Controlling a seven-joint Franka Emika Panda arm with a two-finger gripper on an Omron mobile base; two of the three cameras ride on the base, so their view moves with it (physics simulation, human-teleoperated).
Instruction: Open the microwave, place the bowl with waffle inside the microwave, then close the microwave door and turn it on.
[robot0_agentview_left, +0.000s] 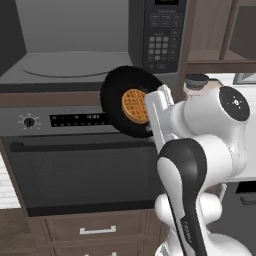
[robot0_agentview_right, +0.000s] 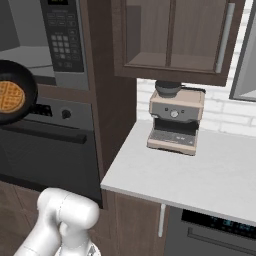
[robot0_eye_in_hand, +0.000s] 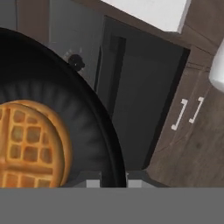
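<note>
The microwave stands open, showing its light grey interior and round turntable. Its door is swung out to the left, and the keypad is on the right. My gripper is shut on the rim of the black bowl. The bowl hangs tilted in front of the oven's control strip, just below the microwave's right front edge. The golden waffle lies inside it. In the right base view the bowl and waffle sit at the left edge.
The black oven with its knob and bar handle sits under the microwave, with wooden drawers below. To the right, a beige coffee machine stands on a light counter under wall cabinets.
</note>
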